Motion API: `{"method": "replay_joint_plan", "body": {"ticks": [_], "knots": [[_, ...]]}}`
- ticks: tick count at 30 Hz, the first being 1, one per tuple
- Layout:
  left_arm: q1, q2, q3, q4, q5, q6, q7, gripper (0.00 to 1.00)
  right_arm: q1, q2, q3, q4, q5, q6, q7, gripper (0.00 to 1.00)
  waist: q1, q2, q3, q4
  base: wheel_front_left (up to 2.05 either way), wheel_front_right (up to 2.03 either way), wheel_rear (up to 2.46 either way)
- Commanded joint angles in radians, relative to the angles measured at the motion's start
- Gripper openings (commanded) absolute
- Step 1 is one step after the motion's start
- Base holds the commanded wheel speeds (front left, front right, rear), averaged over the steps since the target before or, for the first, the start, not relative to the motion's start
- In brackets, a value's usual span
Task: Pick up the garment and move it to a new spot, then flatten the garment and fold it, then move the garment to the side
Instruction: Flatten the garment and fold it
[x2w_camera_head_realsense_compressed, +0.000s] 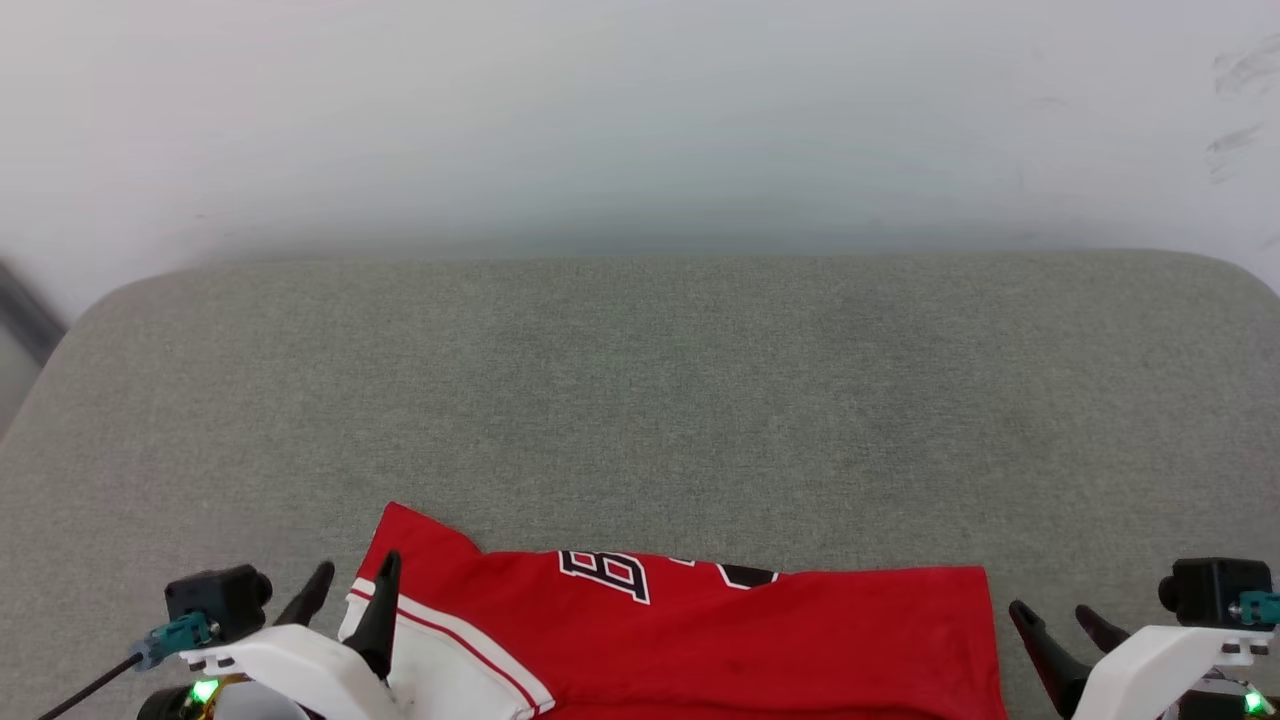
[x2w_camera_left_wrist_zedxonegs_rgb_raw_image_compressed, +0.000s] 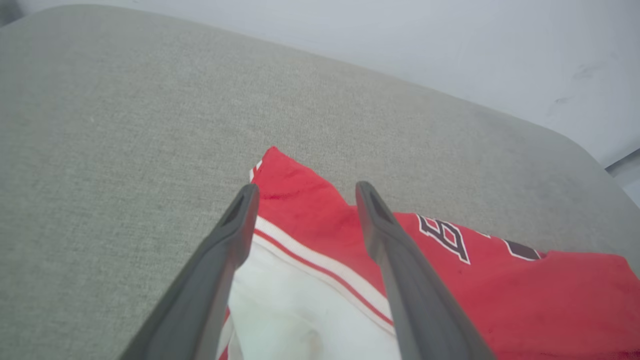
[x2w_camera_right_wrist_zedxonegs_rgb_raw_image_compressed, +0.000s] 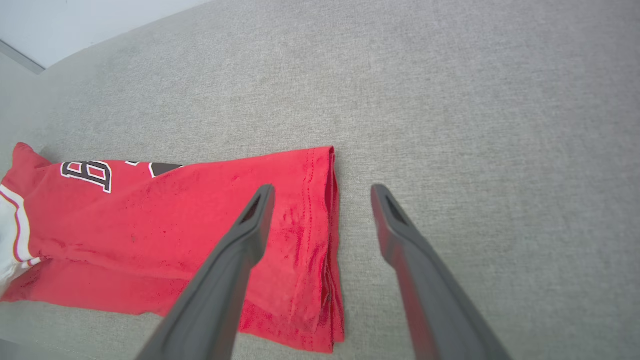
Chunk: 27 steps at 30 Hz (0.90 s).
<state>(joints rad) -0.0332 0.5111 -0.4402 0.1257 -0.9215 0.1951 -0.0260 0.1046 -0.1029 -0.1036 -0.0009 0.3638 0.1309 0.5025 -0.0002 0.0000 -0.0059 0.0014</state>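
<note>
The garment (x2w_camera_head_realsense_compressed: 760, 630), a red jersey with black white-outlined lettering and a white sleeve with striped trim, lies folded along the near edge of the grey cushion. My left gripper (x2w_camera_head_realsense_compressed: 355, 580) stands open over the sleeve end; in the left wrist view its fingers (x2w_camera_left_wrist_zedxonegs_rgb_raw_image_compressed: 395, 250) straddle the striped trim of the garment (x2w_camera_left_wrist_zedxonegs_rgb_raw_image_compressed: 500, 295) with nothing held. My right gripper (x2w_camera_head_realsense_compressed: 1060, 620) is open just right of the hem end. Seen from the right wrist, the gripper (x2w_camera_right_wrist_zedxonegs_rgb_raw_image_compressed: 320, 192) hangs above the folded hem of the garment (x2w_camera_right_wrist_zedxonegs_rgb_raw_image_compressed: 150, 215), empty.
The grey fabric cushion (x2w_camera_head_realsense_compressed: 640, 400) stretches far and wide behind the garment, with rounded back corners. A pale wall (x2w_camera_head_realsense_compressed: 640, 120) rises behind it. A dark strip (x2w_camera_head_realsense_compressed: 25, 315) shows at the far left edge.
</note>
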Motion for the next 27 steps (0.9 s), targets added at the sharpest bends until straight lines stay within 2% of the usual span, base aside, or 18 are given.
{"method": "replay_joint_plan", "body": {"ticks": [1, 6, 14, 25, 27], "knots": [[-0.023, -0.004, 0.007, -0.025, 0.027, 0.011, -0.038, 1.00, 0.000, -0.013, -0.013, -0.021, 0.004, 0.000, 0.024, 1.00, 0.0002, 0.0000, -0.007, -0.004, 0.00, 0.00, 0.00], [-0.054, -0.011, 0.011, -0.088, 0.120, 0.023, -0.166, 1.00, -0.038, -0.041, -0.063, -0.050, 0.009, 0.000, 0.137, 1.00, 0.0002, 0.0000, -0.010, 0.019, 0.00, 0.00, 0.00], [-0.097, -0.031, 0.001, -0.154, 0.236, 0.043, -0.224, 1.00, -0.072, -0.073, -0.079, 0.012, 0.018, 0.000, 0.363, 1.00, 0.0002, 0.0000, 0.027, 0.088, 0.00, 0.00, 0.00], [-0.108, -0.041, -0.017, -0.193, 0.288, 0.045, -0.232, 1.00, -0.115, -0.023, -0.028, 0.192, 0.013, 0.000, 0.421, 1.00, 0.0002, 0.0000, 0.125, 0.158, 0.00, 0.00, 0.00], [-0.110, -0.042, -0.018, -0.191, 0.290, 0.044, -0.232, 1.00, -0.115, -0.011, -0.022, 0.219, 0.023, 0.000, 0.428, 0.13, 0.0002, 0.0000, 0.128, 0.162, 0.00, 0.00, 0.00]]}}
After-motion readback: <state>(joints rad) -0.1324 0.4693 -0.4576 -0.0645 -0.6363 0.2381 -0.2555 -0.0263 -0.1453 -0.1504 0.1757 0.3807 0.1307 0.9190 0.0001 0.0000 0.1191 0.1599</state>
